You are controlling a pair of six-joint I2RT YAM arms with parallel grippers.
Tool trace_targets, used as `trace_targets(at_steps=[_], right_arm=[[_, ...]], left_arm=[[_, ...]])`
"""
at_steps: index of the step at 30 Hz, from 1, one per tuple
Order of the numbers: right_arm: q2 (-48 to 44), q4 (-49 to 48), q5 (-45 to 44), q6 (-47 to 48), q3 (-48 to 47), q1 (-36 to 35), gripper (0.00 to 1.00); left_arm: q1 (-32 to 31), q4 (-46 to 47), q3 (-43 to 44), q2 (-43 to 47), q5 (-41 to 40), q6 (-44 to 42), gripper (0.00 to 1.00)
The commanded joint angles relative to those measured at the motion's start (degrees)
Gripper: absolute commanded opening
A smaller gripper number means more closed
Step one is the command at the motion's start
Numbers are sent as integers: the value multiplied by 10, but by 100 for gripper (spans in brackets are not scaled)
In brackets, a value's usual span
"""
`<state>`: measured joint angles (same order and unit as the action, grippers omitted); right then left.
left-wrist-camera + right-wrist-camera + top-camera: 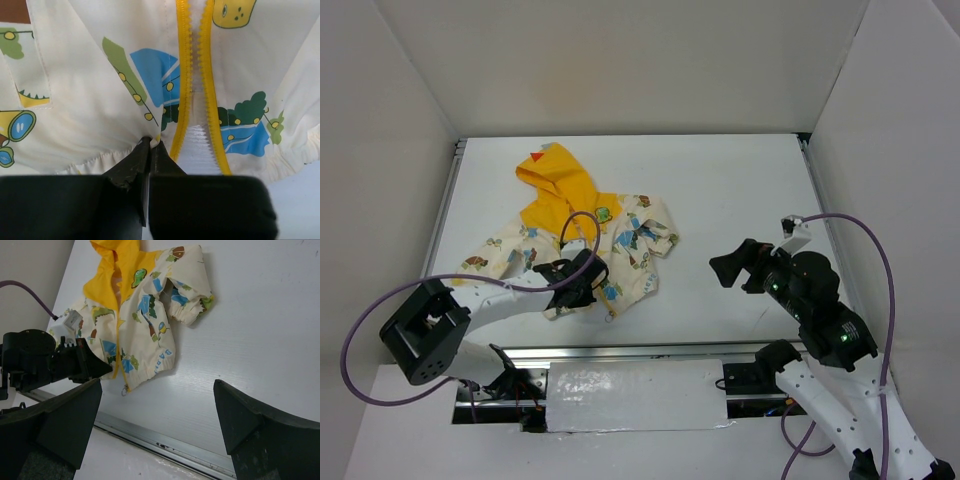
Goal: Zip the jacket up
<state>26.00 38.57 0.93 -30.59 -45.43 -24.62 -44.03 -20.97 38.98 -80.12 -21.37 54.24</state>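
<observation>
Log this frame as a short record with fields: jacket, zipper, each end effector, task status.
jacket: lying front up on the table, yellow hood toward the far side
zipper: two yellow tooth rows apart near the hem, not joined
left end effector: shut, pinching the jacket's bottom hem beside the zipper
right end effector: open, above bare table to the jacket's right, touching nothing
task status: zipping not yet done
</observation>
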Motion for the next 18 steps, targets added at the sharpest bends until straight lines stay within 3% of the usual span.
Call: trace_targets(at_steps=[1,6,10,15,18], right_arm=[[7,-22,9,7,-3,-5,100],[31,-116,122,-7,35,-5,100],[124,-235,255,-60,84,-11,100],[260,-327,216,-74,80,-91,98],[343,-343,176,-57,54,-156,83]], left_arm=[[-2,-17,-5,18,-3,6,0],[-1,35,-29,133,18,14,0],[10,99,-68,225,38,29,0],[25,131,-105,293,74,40,0],[34,144,-127,319,87,46,0]])
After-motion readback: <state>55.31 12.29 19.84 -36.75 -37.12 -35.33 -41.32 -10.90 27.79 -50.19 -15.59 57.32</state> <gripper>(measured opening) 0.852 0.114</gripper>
